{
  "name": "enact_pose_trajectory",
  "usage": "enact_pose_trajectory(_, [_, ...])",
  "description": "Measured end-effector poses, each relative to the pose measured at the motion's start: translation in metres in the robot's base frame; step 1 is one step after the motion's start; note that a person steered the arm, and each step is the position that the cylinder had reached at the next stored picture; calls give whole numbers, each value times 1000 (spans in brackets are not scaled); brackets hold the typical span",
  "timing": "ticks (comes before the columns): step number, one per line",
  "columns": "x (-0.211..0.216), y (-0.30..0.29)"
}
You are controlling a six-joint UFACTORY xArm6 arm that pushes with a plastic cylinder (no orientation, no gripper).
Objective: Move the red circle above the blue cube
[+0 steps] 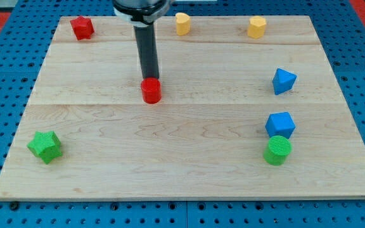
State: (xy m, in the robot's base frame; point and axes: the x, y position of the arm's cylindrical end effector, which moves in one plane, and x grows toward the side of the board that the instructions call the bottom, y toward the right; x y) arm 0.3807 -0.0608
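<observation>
While my tip (150, 78) touches red circle (151, 90), green circle (277, 151) abuts blue cube (280, 123); no gripper fitted.

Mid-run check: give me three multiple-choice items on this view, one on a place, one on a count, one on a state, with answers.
1. Where is my tip?
A. at the top edge of the red circle
B. beside the green star
C. at the board's right edge

2. How many yellow blocks?
A. one
B. two
C. three

3. The blue cube and green cylinder are:
A. far apart
B. stacked
C. touching or nearly so

Answers: 1 A, the rod ends just above the red circle. 2 B, two sit along the top edge. 3 C, the cylinder sits directly below the cube.
</observation>
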Motion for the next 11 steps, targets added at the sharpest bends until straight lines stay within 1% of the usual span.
enact_pose_trajectory(1, [-16, -64])
enact_pose_trajectory(2, [45, -52])
enact_pose_trajectory(3, [35, -17])
enact_pose_trajectory(4, [31, -7])
enact_pose_trajectory(5, [30, -7])
enact_pose_trajectory(6, [17, -13])
enact_pose_trajectory(7, [30, 9])
enact_pose_trajectory(8, [33, 61])
enact_pose_trajectory(9, [26, 41])
enact_pose_trajectory(10, [37, 40])
enact_pose_trajectory(11, [40, 113])
